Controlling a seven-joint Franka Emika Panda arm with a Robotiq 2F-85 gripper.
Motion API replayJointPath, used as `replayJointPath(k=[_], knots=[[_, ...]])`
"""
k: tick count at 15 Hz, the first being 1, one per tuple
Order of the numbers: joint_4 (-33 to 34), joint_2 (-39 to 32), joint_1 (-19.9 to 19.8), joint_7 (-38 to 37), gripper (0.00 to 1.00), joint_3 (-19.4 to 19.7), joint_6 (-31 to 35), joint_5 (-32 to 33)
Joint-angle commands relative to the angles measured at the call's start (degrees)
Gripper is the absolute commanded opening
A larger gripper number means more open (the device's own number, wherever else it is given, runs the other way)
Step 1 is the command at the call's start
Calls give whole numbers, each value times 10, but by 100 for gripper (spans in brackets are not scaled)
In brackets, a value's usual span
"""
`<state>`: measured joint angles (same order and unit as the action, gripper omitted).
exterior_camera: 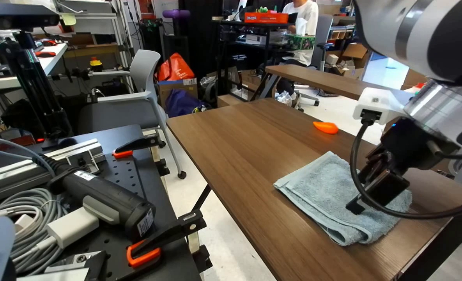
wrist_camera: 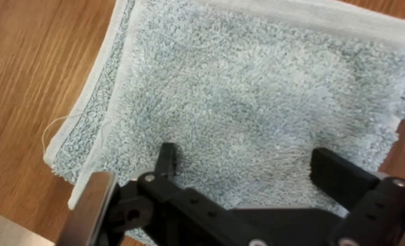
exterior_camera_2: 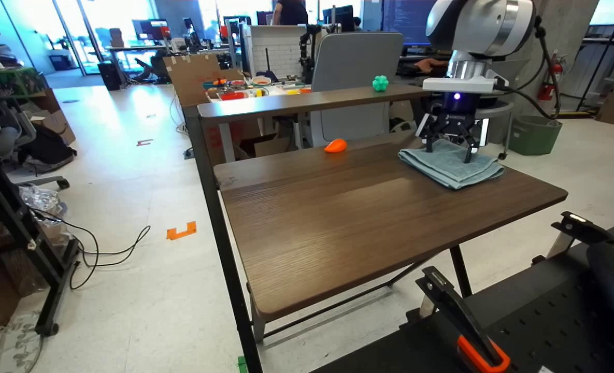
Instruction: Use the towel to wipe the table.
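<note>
wrist view: the pale blue towel (wrist_camera: 229, 85) lies folded on the wooden bench (wrist_camera: 35, 68), and over it the gripper (wrist_camera: 243, 153) has its fingers spread wide, tips at the towel's surface; whether they press in, i can't tell. in both exterior views an orange teardrop-shaped thing (exterior_camera_2: 336, 145) lies well apart from the towel. a knobbly green ball (exterior_camera_2: 380, 83) sits on the raised shelf (exterior_camera_2: 296, 103).

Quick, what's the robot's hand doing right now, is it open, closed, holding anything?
Hand: open, jaws wide apart over the folded towel, holding nothing.
</note>
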<state>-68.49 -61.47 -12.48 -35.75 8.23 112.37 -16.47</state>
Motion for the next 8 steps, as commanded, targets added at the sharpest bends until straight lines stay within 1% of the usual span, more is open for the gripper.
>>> replayJointPath(k=[1, 3, 5, 6, 7, 8], knots=[[-26, -3, 47, 7, 100, 5, 14, 40], [-41, 1, 76, 5, 100, 1, 15, 61], [-75, 13, 110, 9, 100, -3, 46, 79], [-82, 11, 125, 9, 100, -2, 62, 89], [-37, 4, 99, 0, 100, -1, 16, 74], [-41, 8, 110, -4, 100, -1, 19, 77]])
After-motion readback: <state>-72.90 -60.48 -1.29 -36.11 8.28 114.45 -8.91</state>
